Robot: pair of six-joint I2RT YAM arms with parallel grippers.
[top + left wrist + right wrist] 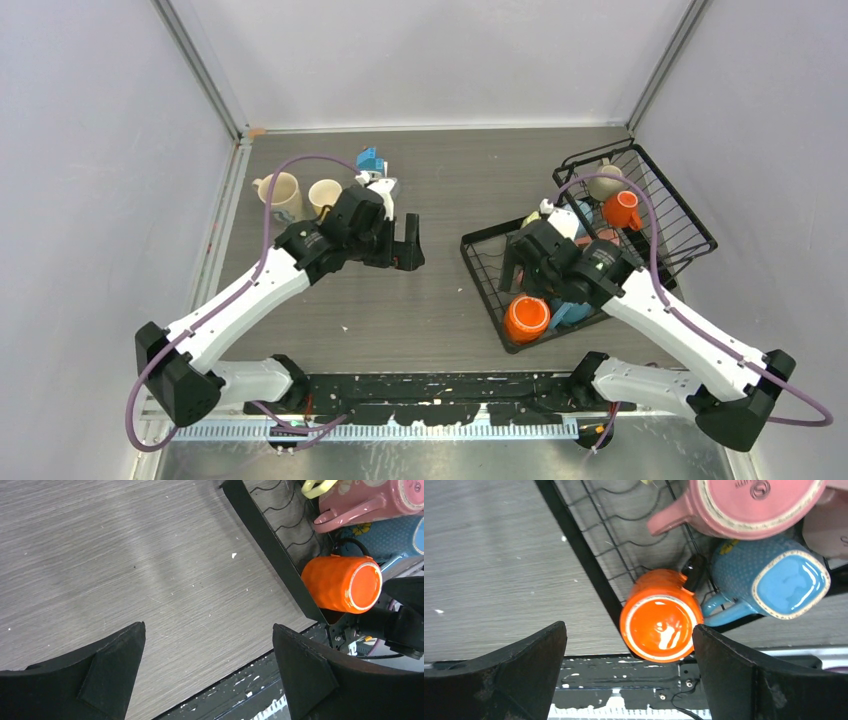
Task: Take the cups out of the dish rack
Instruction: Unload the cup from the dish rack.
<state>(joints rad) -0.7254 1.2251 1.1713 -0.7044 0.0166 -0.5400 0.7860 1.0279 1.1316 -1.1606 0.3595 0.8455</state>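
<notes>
Your right gripper hangs empty with its jaws spread wide, directly above an orange cup tipped in the near corner of the dish rack. A blue cup and a pink cup lie just beyond it. Your left gripper, equally wide and empty, hovers over the table left of the rack. A cream cup and a second cream cup stand far left.

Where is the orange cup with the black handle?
In the top view, on the right, the orange cup sits at the near left corner of the dish rack, next to a blue cup.
</notes>
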